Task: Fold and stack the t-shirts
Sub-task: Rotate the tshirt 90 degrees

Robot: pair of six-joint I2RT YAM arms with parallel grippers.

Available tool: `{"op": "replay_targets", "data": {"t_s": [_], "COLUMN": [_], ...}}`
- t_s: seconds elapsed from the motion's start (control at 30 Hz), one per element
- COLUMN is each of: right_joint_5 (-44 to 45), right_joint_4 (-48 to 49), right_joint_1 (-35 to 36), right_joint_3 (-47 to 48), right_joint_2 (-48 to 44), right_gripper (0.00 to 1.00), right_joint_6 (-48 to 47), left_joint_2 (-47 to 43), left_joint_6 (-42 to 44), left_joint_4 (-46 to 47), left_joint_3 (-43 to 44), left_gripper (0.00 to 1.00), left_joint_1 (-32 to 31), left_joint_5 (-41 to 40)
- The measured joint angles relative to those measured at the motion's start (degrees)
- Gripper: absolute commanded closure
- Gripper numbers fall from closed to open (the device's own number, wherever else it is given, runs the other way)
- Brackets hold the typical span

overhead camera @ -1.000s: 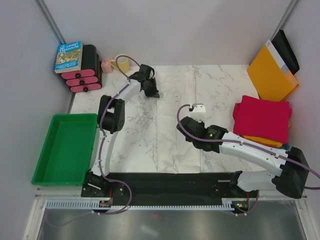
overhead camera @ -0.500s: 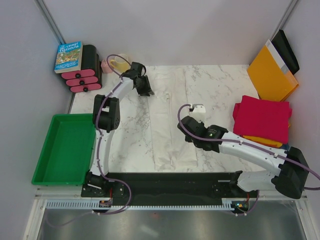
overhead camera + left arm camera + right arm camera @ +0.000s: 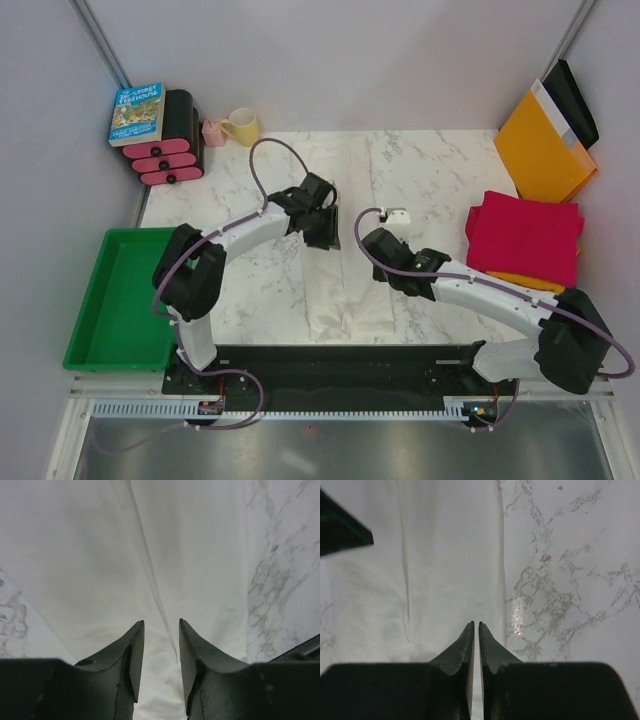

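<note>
A large thin white t-shirt (image 3: 350, 290) lies flat as a long strip down the middle of the marbled table. My left gripper (image 3: 325, 232) hovers over its left half, jaws open with only cloth (image 3: 190, 555) showing between the fingertips (image 3: 161, 622). My right gripper (image 3: 372, 243) is over the shirt's right half, near its right edge (image 3: 445, 555), with jaws shut (image 3: 475, 623) and nothing seen between them. A folded crimson shirt (image 3: 525, 237) tops a stack at the right, over an orange one (image 3: 522, 282) and a sliver of dark blue (image 3: 573, 292).
A green tray (image 3: 125, 295) sits at the left edge. A book (image 3: 137, 112), pink-and-black items (image 3: 165, 150) and a yellow mug (image 3: 240, 126) stand at the back left. An orange-yellow envelope (image 3: 545, 150) leans at the back right.
My left gripper has swung from the back-left corner of the shirt toward the middle, over the cloth. My right gripper has shifted slightly.
</note>
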Motion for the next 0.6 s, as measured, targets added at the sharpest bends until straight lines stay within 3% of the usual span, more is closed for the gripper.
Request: {"op": "replay_targets", "data": {"t_s": [0.17,0.37,0.6], "right_joint_5": [-2.7,-4.2,-5.4], "right_joint_4": [5.2,8.0,10.7], "right_joint_1": [-5.2,-7.6,-7.8], "right_joint_3": [0.8,6.2,10.3], "right_joint_2": [12.2,24.5,26.9], "right_gripper": [0.94,0.95,0.94], "right_joint_6": [-3.3,-6.2,-6.4], "left_joint_2": [1.2,2.3,3.7], "left_joint_6": [-1.3,-1.9,-1.6], "left_joint_4": [0.6,1.3,0.6], "left_joint_3": [-9.4,-9.3,-7.1], "left_gripper": [0.62,0.62,0.62], "left_joint_1": [-0.8,0.9,0.7], "left_joint_5": [-0.2,-1.2,-2.5]}}
